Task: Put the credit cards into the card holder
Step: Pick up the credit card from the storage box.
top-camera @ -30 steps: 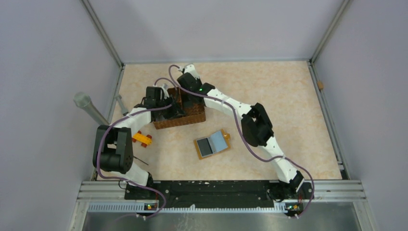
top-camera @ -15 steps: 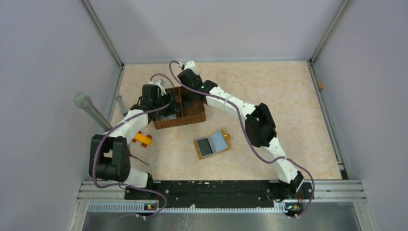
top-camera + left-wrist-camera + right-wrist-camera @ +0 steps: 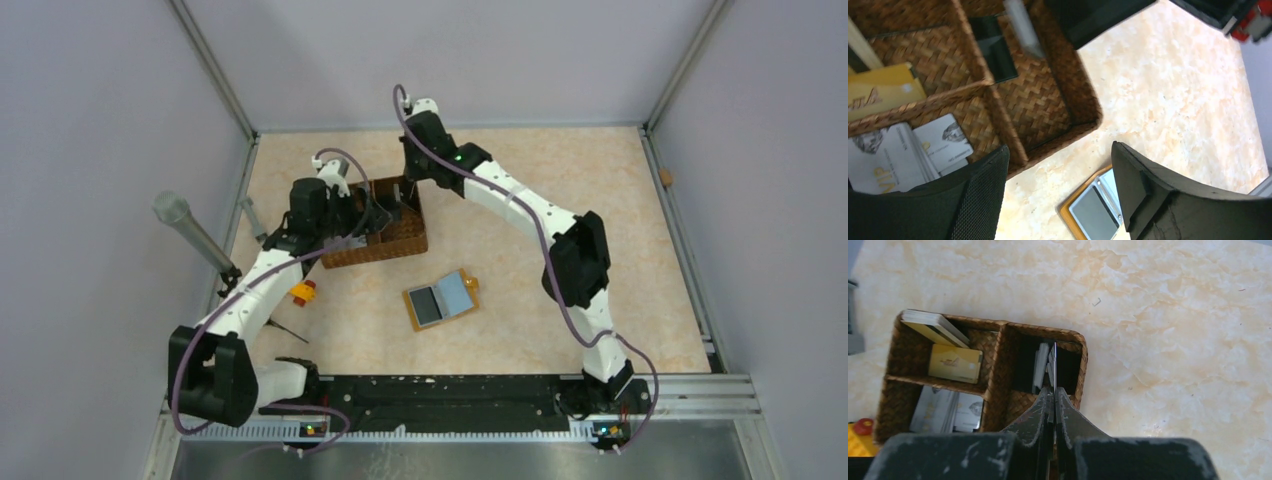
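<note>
Nearest us, the card holder point(image 3: 440, 303) lies open at five o'clock from the basket point(image 3: 375, 252). Over the basket's nine o'clock side our left gripper point(image 3: 1059, 150) spreads wide above the credit cards point(image 3: 943, 142); at its one o'clock corner our right gripper point(image 3: 1054, 390) pinches a dark card point(image 3: 1054, 360) edge-on.

Over basket point(image 3: 375, 255): left gripper point(image 3: 1058, 195) spread wide, right gripper point(image 3: 1054, 390) pinching a credit card point(image 3: 1055, 365), crowded | round card holder point(image 3: 441, 300): bare tabletop point(image 3: 600, 170) | toy block point(image 3: 303, 291) by basket's near-left corner

A brown woven basket point(image 3: 372, 252) stands on the marbled table point(image 3: 560, 200), an orange toy block point(image 3: 302, 292) near it
</note>
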{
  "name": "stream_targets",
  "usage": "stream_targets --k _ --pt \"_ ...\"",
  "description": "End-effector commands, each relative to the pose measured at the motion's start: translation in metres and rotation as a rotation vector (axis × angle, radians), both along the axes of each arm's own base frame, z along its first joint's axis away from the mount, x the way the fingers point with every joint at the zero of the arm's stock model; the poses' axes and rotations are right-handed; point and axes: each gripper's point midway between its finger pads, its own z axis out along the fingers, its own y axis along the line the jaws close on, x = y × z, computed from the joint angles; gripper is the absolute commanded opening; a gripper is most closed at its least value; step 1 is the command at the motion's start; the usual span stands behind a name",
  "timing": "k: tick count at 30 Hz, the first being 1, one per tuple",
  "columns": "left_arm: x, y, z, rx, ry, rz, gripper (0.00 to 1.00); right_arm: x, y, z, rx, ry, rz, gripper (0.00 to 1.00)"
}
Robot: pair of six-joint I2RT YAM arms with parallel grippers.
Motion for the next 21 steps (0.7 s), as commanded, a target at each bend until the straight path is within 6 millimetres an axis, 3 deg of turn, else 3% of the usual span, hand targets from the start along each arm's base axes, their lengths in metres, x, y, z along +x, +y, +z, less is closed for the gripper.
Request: stream_targets --k 1,8,13,17,21 --pt "0.002 -0.013 0.034 0.052 -0.199 -0.055 0.79 -0.008 0.002 0.065 0.243 -0.009 0.065 0.0" --pt "0.007 -0.02 0.036 0.119 -0.217 -0.058 0.86 -0.017 0.004 0.067 0.305 0.064 0.129 0.0" --pt "0.009 -0.018 0.039 0.144 -0.224 -0.04 0.94 -0.038 0.014 0.072 0.347 0.116 0.283 0.0" --pt "-0.002 -0.021 0.054 0.103 -0.235 -0.062 0.99 -0.053 0.002 0.064 0.341 0.147 0.434 0.0" --pt "-0.019 -0.026 0.065 0.069 -0.222 -0.119 0.99 -0.08 -0.012 0.072 0.371 0.173 0.614 0.0"
